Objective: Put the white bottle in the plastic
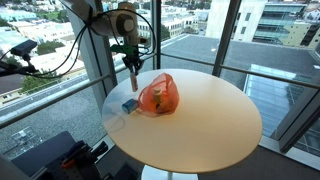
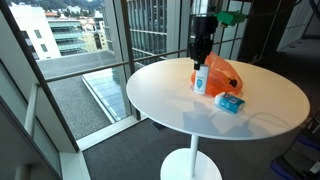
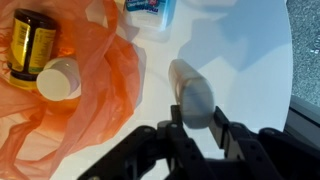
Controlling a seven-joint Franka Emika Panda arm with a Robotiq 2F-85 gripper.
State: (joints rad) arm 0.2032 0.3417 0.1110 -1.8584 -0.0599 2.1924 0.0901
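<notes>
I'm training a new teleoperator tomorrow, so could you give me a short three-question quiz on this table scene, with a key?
1. True or false: the white bottle already lies inside the orange plastic bag.
2. Multiple choice: in the wrist view, what rests on the orange plastic? A) a dark jar with a yellow label B) a banana C) a mug
3. Fill in: the gripper is shut on the ____.
Key: 1 false, it sits between the fingers, beside the bag; 2 A; 3 white bottle.
</notes>
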